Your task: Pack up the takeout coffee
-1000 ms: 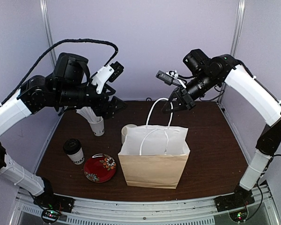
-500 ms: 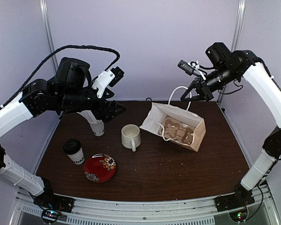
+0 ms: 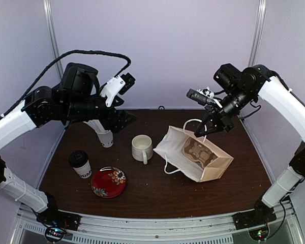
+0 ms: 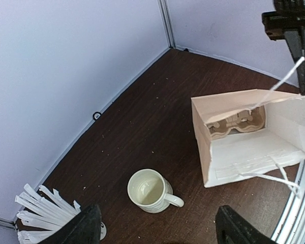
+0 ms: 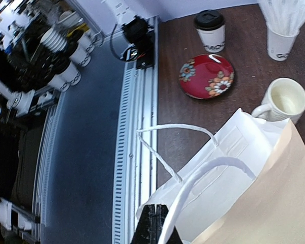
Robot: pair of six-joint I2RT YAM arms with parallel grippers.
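On the table (image 3: 157, 195) stands one takeout coffee (image 3: 80, 163); right pincer (image 3: 201, 132) pinches one bag (image 3: 203, 163), left pincer (image 3: 127, 118) spread.

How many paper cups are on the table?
2: black-lidded white takeout cup at the left edge; straw-filled white paper cup behind it. The tipped brown paper bag could hide more.
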